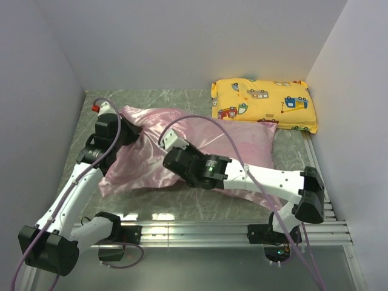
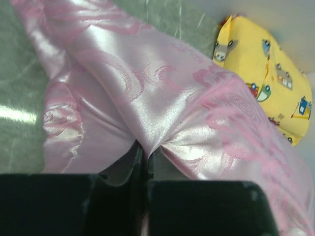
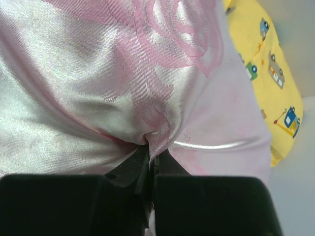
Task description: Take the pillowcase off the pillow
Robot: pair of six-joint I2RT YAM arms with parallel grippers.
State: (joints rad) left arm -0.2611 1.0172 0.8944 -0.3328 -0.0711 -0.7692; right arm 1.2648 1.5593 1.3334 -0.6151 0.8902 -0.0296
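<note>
- Overhead, the pink satin pillowcase point(image 1: 145, 163) sprawls across the middle of the tabletop point(image 1: 182, 210), its far right corner just beside a yellow vehicle-print pillow point(image 1: 267, 103). The left end effector point(image 1: 128, 128) meets its far left end and the right end effector point(image 1: 167, 144) its middle.
- Left wrist: the left end effector point(image 2: 144, 152) is pinched together on a fold of the pillowcase point(image 2: 162, 98).
- Right wrist: the right end effector point(image 3: 151, 155) is clamped likewise on a puckered gather of the pillowcase point(image 3: 98, 88).
</note>
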